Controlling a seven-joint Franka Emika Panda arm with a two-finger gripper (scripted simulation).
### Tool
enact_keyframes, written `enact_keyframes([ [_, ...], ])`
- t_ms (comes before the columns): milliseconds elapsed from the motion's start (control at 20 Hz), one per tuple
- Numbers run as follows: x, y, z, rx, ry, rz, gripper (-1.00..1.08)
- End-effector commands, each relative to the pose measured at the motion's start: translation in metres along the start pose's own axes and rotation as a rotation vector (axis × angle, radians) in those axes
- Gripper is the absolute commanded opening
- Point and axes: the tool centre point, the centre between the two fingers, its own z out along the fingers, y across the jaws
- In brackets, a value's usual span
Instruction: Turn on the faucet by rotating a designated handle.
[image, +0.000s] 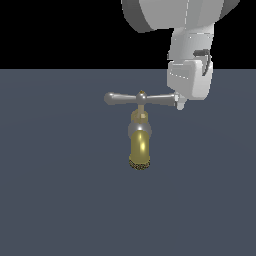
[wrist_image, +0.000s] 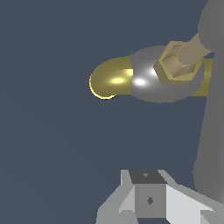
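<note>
The faucet (image: 140, 145) stands on the dark floor: a brass-yellow spout with a speckled tip, a grey collar and a brass stem. The handle (image: 122, 98) is a grey crossbar lying level on top, with a small grey knob at its centre. My gripper (image: 181, 103) hangs at the crossbar's end on the exterior view's right, touching or almost touching it. Its jaws look shut and hold nothing. In the wrist view the spout (wrist_image: 111, 78) and the brass hex stem show. The crossbar (wrist_image: 212, 122) runs close beside the fingers (wrist_image: 149, 192).
The faucet stands on a flat dark grey-blue floor (image: 60, 200). The arm's white body (image: 175, 15) fills the top of the exterior view, above the handle's end on that view's right.
</note>
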Motion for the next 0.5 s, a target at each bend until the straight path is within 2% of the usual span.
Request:
enact_keyframes([
  [0, -0.0001, 0.0, -0.0004, 0.0, 0.0, 0.001, -1.0],
  [450, -0.0006, 0.0049, -0.0011, 0.0, -0.001, 0.003, -1.0],
])
